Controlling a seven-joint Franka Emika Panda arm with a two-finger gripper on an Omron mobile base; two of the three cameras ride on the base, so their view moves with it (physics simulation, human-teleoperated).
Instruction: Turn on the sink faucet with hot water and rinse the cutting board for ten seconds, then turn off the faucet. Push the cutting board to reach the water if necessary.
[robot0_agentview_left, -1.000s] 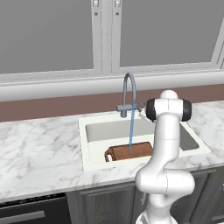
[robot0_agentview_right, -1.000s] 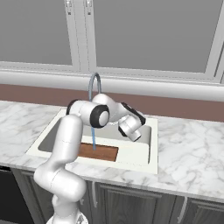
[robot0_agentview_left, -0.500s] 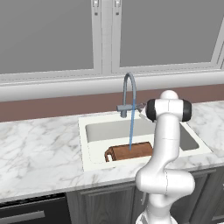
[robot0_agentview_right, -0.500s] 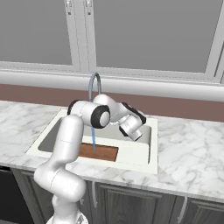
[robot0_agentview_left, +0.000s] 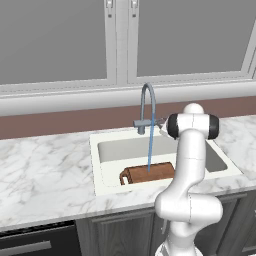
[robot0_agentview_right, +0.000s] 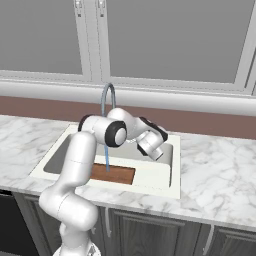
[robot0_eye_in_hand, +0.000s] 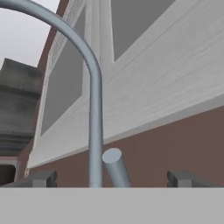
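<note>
The gripper (robot0_eye_in_hand: 111, 179) hangs at the base of the sink faucet (robot0_agentview_left: 148, 107), its jaws spread wide with the short lever (robot0_eye_in_hand: 114, 167) standing between them, untouched. The water (robot0_agentview_left: 149, 150) falls straight onto the cutting board (robot0_agentview_left: 149, 173), lying lengthwise along the near wall of the sink (robot0_agentview_left: 107, 181). Nothing has shifted since half a second ago.

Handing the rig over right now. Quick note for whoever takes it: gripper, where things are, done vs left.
Gripper: open, empty, fingertips either side of the lever in the hand view, not clamped on it.
Sink faucet: at the back rim of the sink, running.
Water: falls straight onto the cutting board.
Cutting board: flat in the basin along the front wall, handle loop to the left.
Done: faucet on, board under the stream; no push needed. Hot or cold can't be told.
Left: finish the rinse, then close the faucet by its lever.
</note>
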